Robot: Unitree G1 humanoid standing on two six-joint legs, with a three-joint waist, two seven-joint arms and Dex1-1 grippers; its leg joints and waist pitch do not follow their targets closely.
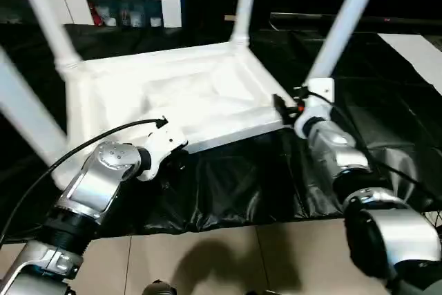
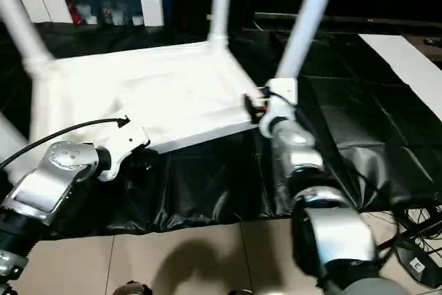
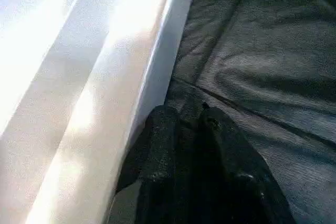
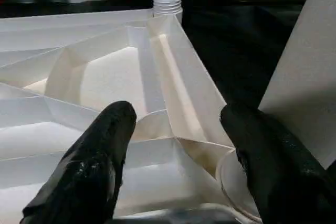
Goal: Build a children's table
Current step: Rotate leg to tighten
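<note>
The right pincer (image 4: 176, 129), released, is beside the leg (image 1: 345, 22) in its corner socket; the left pincer (image 3: 184, 124), clenched, is lying beside the table top (image 1: 186, 98). Next: drawing back from that leg.

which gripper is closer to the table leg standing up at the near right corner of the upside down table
Right. The right gripper sits at that corner, fingers spread beside the leg. The left gripper, fingers together, is at the table top's near edge over the black sheet, well away from that leg.

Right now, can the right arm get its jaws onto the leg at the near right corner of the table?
Probably yes: the right gripper is open, the leg just beside one finger, nothing between.
</note>
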